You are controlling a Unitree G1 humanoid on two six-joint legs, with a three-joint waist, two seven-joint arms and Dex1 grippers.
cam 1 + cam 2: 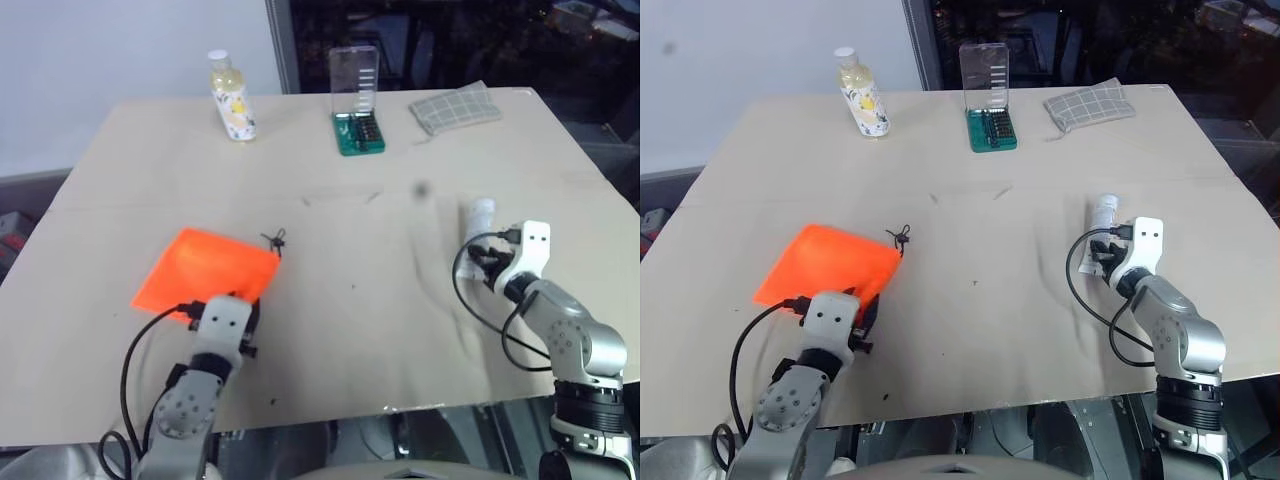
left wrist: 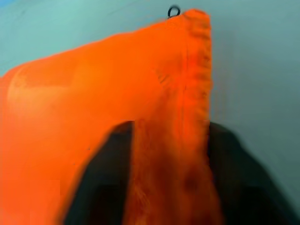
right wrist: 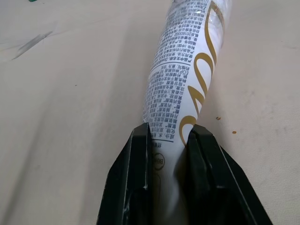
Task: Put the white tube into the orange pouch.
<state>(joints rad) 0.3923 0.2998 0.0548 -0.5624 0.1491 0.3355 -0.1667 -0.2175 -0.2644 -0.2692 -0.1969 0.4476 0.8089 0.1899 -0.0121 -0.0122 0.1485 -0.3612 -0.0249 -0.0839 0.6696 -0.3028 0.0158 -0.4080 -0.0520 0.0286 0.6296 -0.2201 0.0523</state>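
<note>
Pinching: right tool [image 3: 168, 140] white tube [image 3: 187, 70] (left tool [image 2: 168, 154] open about orange pouch [image 2: 93, 103]).

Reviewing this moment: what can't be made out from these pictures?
- The orange pouch opening: in the left wrist view, blur and the left gripper fingers hide whether it gapes.
- The white tube cap: cut off by the right wrist view's edge; too small in the head views.
- The right gripper fingers hide the tube's crimped end.

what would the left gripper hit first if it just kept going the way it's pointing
Nothing new at first: the left gripper is open about the near edge of the orange pouch, so it would push on into that fabric. Past the pouch only bare table seems to lie ahead, though depth is unclear.
</note>
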